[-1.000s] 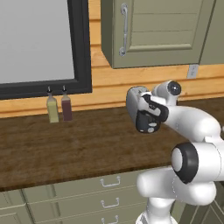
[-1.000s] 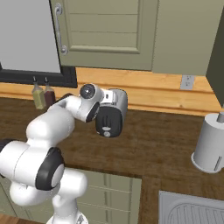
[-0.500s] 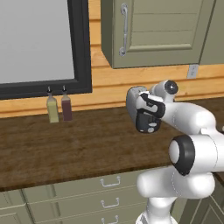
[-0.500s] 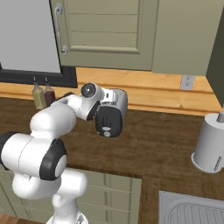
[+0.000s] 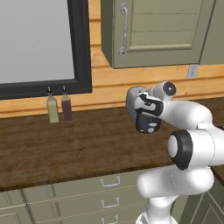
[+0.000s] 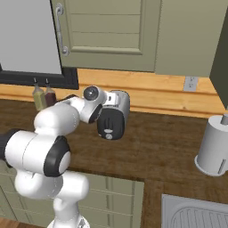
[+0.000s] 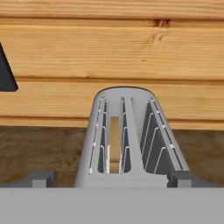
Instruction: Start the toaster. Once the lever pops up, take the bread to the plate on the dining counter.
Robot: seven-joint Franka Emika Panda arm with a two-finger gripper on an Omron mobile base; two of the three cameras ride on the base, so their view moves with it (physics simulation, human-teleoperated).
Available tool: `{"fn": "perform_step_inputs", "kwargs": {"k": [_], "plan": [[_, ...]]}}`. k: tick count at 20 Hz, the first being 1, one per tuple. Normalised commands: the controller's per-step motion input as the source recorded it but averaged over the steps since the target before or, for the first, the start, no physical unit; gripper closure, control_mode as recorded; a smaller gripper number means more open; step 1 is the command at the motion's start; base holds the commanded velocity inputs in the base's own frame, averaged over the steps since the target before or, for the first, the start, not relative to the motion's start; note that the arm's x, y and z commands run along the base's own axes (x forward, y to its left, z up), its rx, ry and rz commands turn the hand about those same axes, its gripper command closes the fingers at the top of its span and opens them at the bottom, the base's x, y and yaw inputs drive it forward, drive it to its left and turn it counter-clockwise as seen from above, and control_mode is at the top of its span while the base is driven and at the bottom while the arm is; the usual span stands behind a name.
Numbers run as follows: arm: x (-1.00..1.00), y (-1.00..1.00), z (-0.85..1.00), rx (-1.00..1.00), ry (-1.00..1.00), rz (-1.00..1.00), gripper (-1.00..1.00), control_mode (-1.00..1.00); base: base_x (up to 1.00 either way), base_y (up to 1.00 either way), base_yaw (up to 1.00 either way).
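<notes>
A silver toaster (image 7: pixel 131 144) stands on the wood counter against the plank wall. A tan slice of bread (image 7: pixel 114 142) sits deep in its left slot; the right slot looks empty. My gripper (image 7: pixel 113 178) hovers just over the toaster's near end, open, with one fingertip (image 7: pixel 41 177) on each side of the body and nothing held. From the base cameras the toaster (image 6: pixel 115 116) shows its dark end face towards me, partly behind my wrist, and the toaster (image 5: pixel 141 113) is seen again from the left. The plate and the dining counter are out of view.
Two bottles (image 5: pixel 59 108) stand at the wall under the dark window frame (image 5: pixel 81 48). A grey paper-towel roll (image 6: pixel 214 149) and a sink (image 6: pixel 196 213) lie to the right. A wall cabinet (image 5: pixel 162 30) hangs above, and drawers (image 5: pixel 109 192) sit below the counter.
The arm's elbow has shifted slightly. The toaster, the bread and the open jaws look the same.
</notes>
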Motion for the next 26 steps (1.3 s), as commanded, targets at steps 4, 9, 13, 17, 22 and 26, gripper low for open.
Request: {"fn": "perform_step_inputs", "kwargs": {"k": [4,9,13,17,22,26], "plan": [[0.29,-0.17,0.0,0.04,0.0,0.0,-1.0,-1.0,0.0,0.0,0.0],[0.09,-0.07,-0.09,0.02,0.0,0.0,-1.0,-1.0,0.0,0.0,0.0],[0.0,0.0,-0.11,0.0,0.0,0.0,-1.0,-1.0,0.0,0.0,0.0],[0.0,0.02,0.0,0.0,0.02,0.0,-1.0,-1.0,0.0,0.0,0.0],[0.06,0.16,0.0,0.0,0.02,0.0,-1.0,-1.0,0.0,0.0,0.0],[0.11,0.07,0.0,0.0,0.03,0.0,-1.0,-1.0,0.0,0.0,0.0]]}}
